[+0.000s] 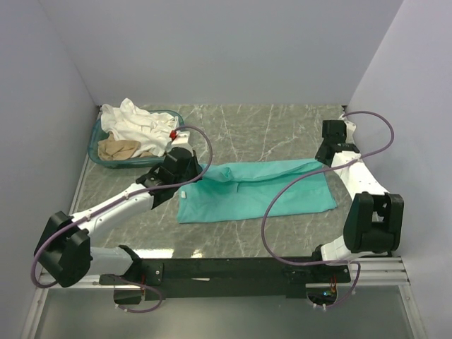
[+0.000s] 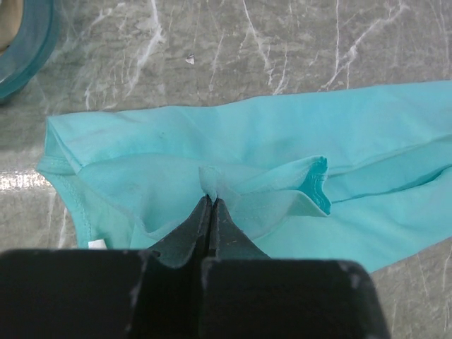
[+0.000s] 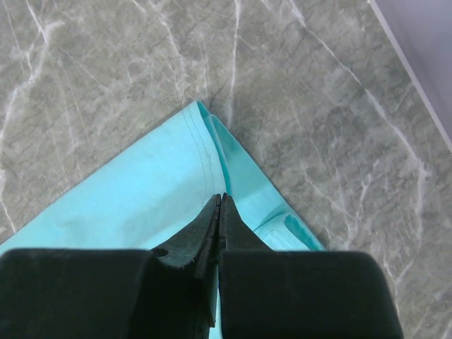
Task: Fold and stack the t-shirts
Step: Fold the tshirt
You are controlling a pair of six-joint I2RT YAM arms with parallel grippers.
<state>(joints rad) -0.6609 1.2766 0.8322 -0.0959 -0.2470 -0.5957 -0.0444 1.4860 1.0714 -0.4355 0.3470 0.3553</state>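
The teal-green t-shirt (image 1: 258, 191) lies spread and partly folded across the middle of the table. My left gripper (image 1: 196, 171) is at its upper left corner, shut on a small pinch of the teal cloth (image 2: 282, 134), with a folded hem beside the tips (image 2: 210, 198). My right gripper (image 1: 321, 161) is at the shirt's upper right corner. Its jaws (image 3: 220, 198) are shut on the cloth's folded edge (image 3: 141, 198). White t-shirts (image 1: 134, 120) and a beige one (image 1: 119, 148) lie heaped in the basket.
The oval teal basket (image 1: 99, 152) stands at the back left corner, right behind my left gripper; its rim shows in the left wrist view (image 2: 32, 42). Grey walls close in the table on the left, back and right. Purple cables loop above both arms.
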